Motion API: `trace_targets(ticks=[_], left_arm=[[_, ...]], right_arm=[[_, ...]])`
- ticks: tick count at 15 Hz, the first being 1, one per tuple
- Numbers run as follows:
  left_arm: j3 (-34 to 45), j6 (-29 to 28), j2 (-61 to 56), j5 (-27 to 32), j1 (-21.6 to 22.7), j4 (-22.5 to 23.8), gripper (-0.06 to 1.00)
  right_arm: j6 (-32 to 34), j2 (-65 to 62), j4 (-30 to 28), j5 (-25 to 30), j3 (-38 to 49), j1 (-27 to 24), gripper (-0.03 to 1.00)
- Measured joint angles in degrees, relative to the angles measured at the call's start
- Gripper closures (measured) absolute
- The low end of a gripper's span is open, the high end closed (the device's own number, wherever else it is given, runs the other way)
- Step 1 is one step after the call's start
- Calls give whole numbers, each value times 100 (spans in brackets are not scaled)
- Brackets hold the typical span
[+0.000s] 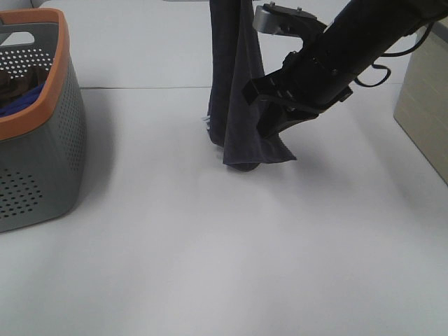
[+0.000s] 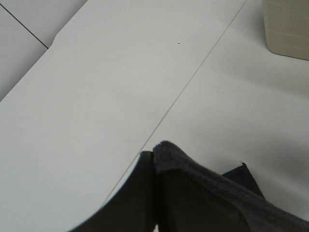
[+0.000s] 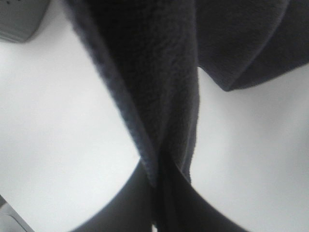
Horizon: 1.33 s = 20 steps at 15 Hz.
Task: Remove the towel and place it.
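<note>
the towel [image 1: 234,84] is a plain dark navy-purple, with a small whitish tag [image 1: 206,120] at its edge. the counter [image 1: 210,252] under the towel is plain white. left of the towel, the basket [image 1: 49,147] is grey, dotted with rows of small holes, with an orange rim [image 1: 68,49]. a bright blue cloth [image 1: 21,103] and a brownish cloth [image 1: 12,85] show inside. right of the towel, the arm [image 1: 350,42] is black with a silver-grey plate [image 1: 280,19], and the cabinet [image 1: 423,105] is beige.
</note>
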Motion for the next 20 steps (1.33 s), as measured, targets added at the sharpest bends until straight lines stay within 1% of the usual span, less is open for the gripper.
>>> trace_targets(ticks=[1, 3, 5, 6, 8, 9, 11, 13, 14, 15, 16, 18, 20], left_arm=[[-11, 0, -6, 195, 0, 52, 94], [-34, -63, -17, 498, 0, 286, 94], [-34, -372, -17, 779, 0, 602, 94], [-34, -630, -17, 974, 0, 814, 94], [-34, -1043, -17, 1283, 0, 1209, 94], [-34, -1186, -17, 1375, 0, 1335, 94], [-34, -1392, -17, 1409, 0, 1432, 94], [-34, -1513, -17, 1255, 34, 1450, 94], [-34, -1633, -11, 1083, 103, 1450, 94], [-34, -1748, 23, 905, 178, 1450, 94], [-40, -1874, 115, 504, 315, 1450, 94], [-40, -1891, 275, -46, 435, 1473, 94], [-40, -1908, 361, -613, 481, 1759, 94]], right_arm=[[659, -126, -888, 453, -235, 0, 97], [1398, -183, -1662, 905, -544, 0, 97], [1851, -183, -2292, 1341, -865, 0, 97], [1902, -183, -2401, 1427, -940, 0, 97], [1994, -183, -2796, 1633, -1306, 0, 97], [2000, -183, -2991, 1707, -1461, 11, 97], [2000, -183, -3432, 1707, -1725, 17, 97], [2000, -183, -3965, 1375, -1856, 17, 97], [2000, -183, -4251, 1043, -1868, 17, 97], [2011, -183, -4503, 682, -1868, 17, 97], [2091, -183, -5008, 132, -1868, 17, 97], [2361, -183, -5684, -642, -1868, 11, 97], [2687, -178, -6085, -1467, -1868, -115, 97]])
